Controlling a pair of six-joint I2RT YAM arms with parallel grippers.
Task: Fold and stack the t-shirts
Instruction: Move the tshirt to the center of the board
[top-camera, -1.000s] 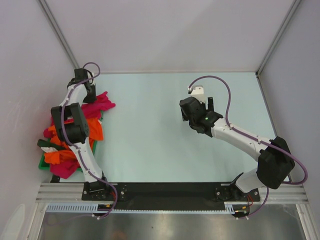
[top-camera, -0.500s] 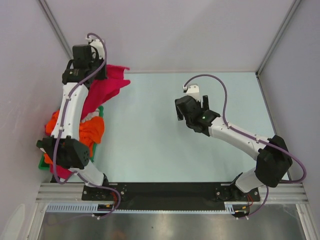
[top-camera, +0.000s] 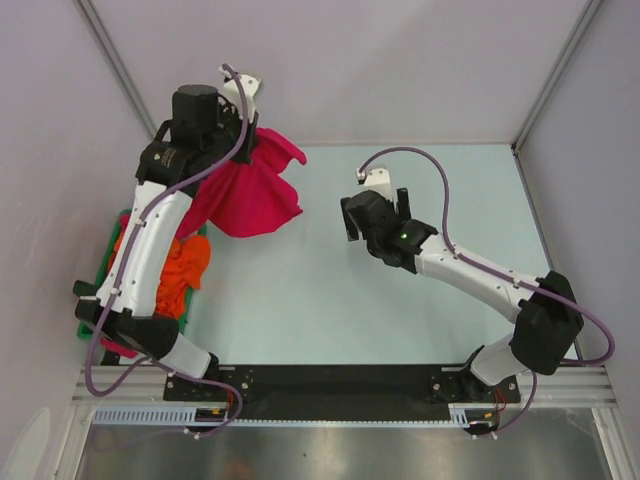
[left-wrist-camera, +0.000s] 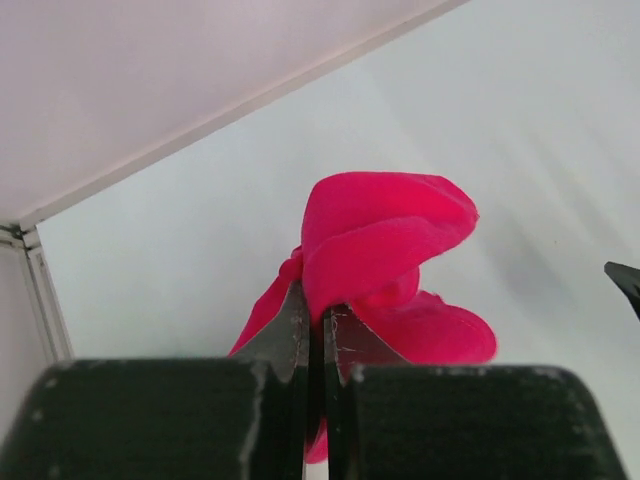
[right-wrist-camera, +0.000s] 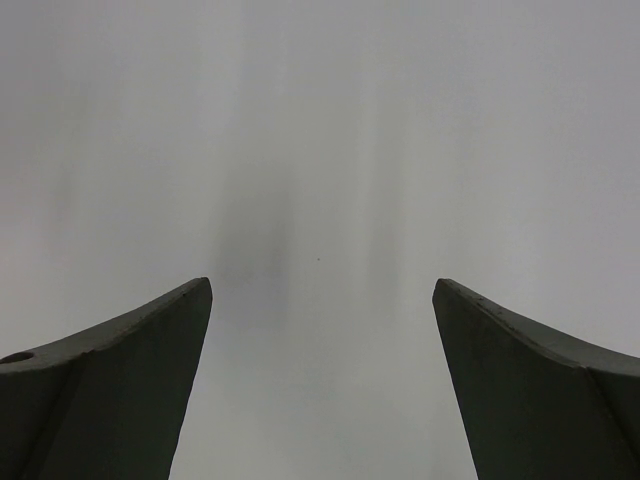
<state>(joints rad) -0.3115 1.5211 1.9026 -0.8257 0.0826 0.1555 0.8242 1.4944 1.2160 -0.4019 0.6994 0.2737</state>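
Crimson-pink t-shirt (top-camera: 250, 195) is held pinched in the left gripper (left-wrist-camera: 315, 318), raised over the table's (top-camera: 400, 310) far-left corner. It hangs bunched, so no long axis can be read. Its free folds trail rightward toward the right gripper (right-wrist-camera: 320, 340), which is spread wide, empty, near but apart. Orange t-shirts (top-camera: 182, 268) are heaped in the green tray (top-camera: 84, 327) at the left edge.

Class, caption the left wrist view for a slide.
Left claw shut on a crimson-pink cloth t-shirt above the pale table.
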